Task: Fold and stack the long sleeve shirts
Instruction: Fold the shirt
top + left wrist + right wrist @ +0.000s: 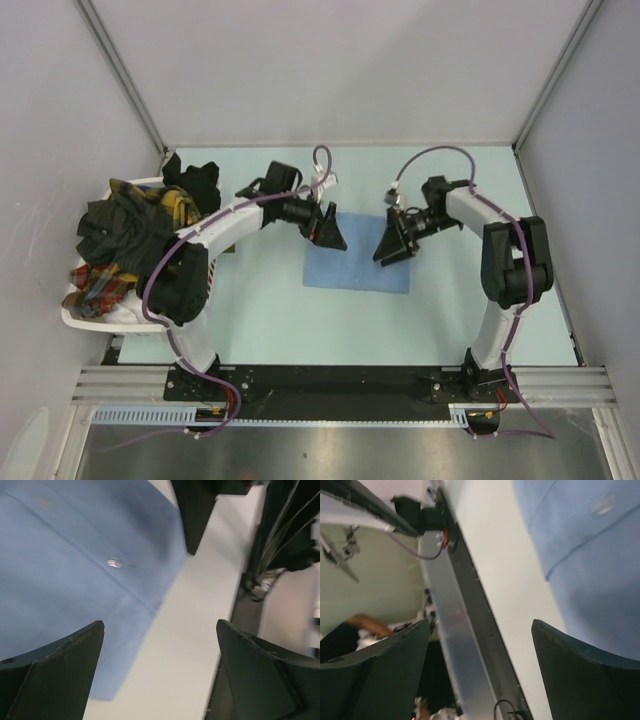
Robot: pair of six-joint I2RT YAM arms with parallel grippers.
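Inside the basket (80, 316), plaid shirts (125, 240) lie heaped.

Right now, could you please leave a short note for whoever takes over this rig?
Left gripper: open, empty, over the light blue shirt's far left corner.
Right gripper: open, empty, over its far right corner.
Done: that shirt lies folded flat at the centre.
Left: the dark and plaid shirts heaped in the white basket, to fold and stack.
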